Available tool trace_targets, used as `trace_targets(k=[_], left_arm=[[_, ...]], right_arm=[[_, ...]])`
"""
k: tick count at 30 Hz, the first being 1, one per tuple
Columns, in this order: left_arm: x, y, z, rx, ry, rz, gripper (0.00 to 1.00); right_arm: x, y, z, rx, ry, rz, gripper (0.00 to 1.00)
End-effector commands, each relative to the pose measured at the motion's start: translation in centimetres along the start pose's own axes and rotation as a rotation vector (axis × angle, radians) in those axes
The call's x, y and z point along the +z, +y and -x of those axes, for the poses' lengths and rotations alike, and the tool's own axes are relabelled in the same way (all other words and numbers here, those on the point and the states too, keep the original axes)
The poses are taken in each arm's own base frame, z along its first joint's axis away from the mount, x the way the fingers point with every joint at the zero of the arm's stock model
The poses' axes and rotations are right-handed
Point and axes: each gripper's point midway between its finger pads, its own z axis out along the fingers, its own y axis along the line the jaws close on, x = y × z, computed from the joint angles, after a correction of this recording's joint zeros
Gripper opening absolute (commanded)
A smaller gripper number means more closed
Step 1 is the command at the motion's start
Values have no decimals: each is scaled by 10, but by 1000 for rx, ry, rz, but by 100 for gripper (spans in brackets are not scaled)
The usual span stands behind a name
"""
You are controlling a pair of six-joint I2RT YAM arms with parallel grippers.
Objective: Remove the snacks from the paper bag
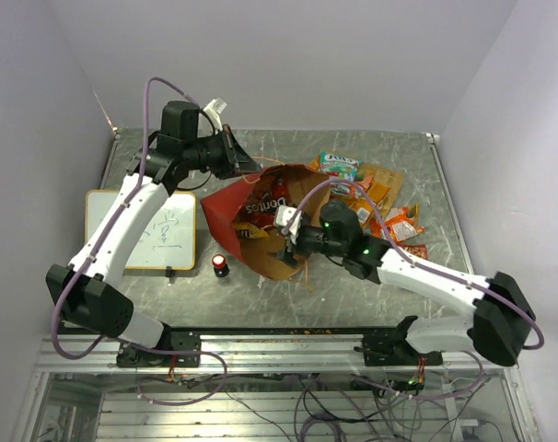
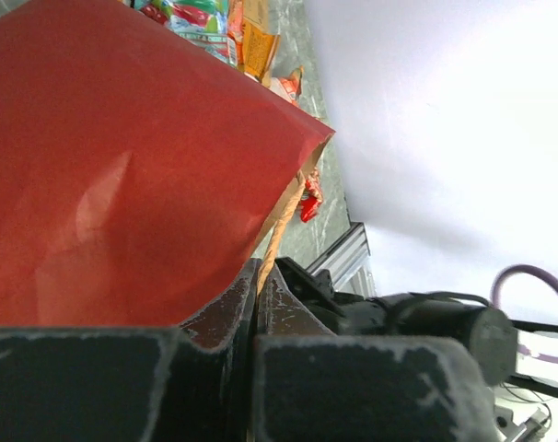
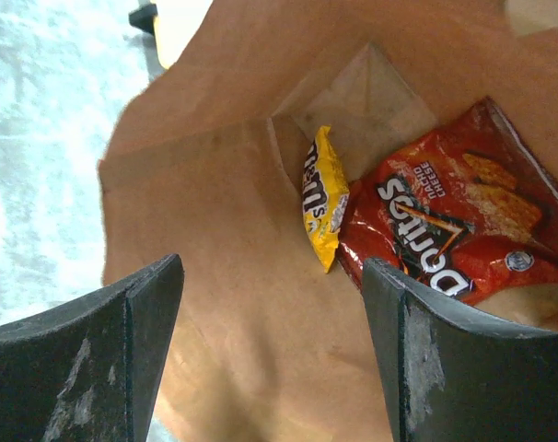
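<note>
The paper bag (image 1: 226, 204), red outside and brown inside, lies on its side with its mouth toward my right arm. My left gripper (image 1: 238, 158) is at the bag's back edge. In the left wrist view it (image 2: 258, 274) is shut on the bag's thin orange cord handle (image 2: 279, 212), beside the red wall (image 2: 122, 166). My right gripper (image 1: 284, 241) is at the bag's mouth, open (image 3: 272, 276) over the brown inner wall with nothing between the fingers. Deeper inside lie a red Doritos bag (image 3: 454, 230) and a small yellow packet (image 3: 323, 207). Several snacks (image 1: 376, 198) lie on the table to the bag's right.
A white board with writing (image 1: 155, 230) lies at the left. A small red-and-black cylinder (image 1: 221, 266) stands just in front of the bag. The table's near rail (image 1: 279, 336) runs along the front, and walls close in the back and sides.
</note>
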Motion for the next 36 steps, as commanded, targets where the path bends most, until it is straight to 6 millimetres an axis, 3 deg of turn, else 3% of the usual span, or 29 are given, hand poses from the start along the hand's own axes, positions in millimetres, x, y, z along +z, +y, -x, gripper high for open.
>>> trace_targets(k=[1,5,10,13,16,19,25,29,32,36], left_arm=[[-13,-21,5,4,-43,-89,7],[-18,-24,4,-2,-61,-108,7],[-24,-31,8,5,-80,-131,7],[-25,-32,9,13,-83,-138,7],[-26,-33,8,18,-75,-142,7],[-26,-33,9,23,-71,-145,7],[-21,-31,8,8,-52,-153,7],[-16,-26,3,-27,-33,-164,7],[-16,-28,6,-36,-48,-173,7],[-18,-32,8,-23,-25,-172,7]], right_arm=[[26,-13,3,-111,-35,-25,78],[40,-40,-19,-120,54,-166,77],[42,-72,-32,-92,119,-353,76],[45,-81,-44,-131,170,-397,69],[47,-90,-60,-194,248,-428,55],[48,-104,-68,-167,299,-502,53],[60,-106,-96,-165,377,-511,56],[65,-113,-102,-109,378,-517,58],[75,-106,-107,-74,367,-479,62],[74,-101,-120,-114,397,-409,67]])
